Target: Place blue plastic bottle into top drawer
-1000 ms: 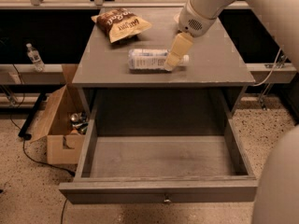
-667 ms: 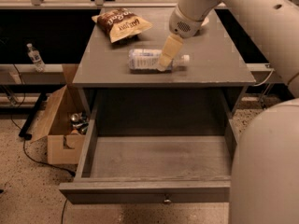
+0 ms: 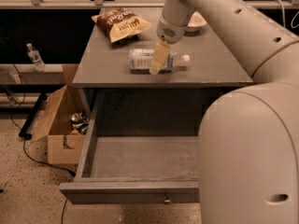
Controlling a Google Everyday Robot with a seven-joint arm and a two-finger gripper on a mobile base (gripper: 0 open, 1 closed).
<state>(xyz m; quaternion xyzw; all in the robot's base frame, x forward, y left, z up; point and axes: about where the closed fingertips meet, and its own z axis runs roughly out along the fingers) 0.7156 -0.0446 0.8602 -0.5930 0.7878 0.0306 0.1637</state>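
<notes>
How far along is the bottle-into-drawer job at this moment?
Done: the drawer stands open. In hand: the gripper is down over the bottle, which lies on its side on the cabinet top, not yet lifted. Left: grip it, lift it, carry it forward and set it in the drawer.

Robot lab: claw (image 3: 157,62) above grey cabinet (image 3: 105,71)

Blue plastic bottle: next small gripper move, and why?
Probably lower the gripper onto the blue plastic bottle and grasp it: it lies on its side on the cabinet top, the gripper sits over its middle, and the top drawer is already open.
</notes>
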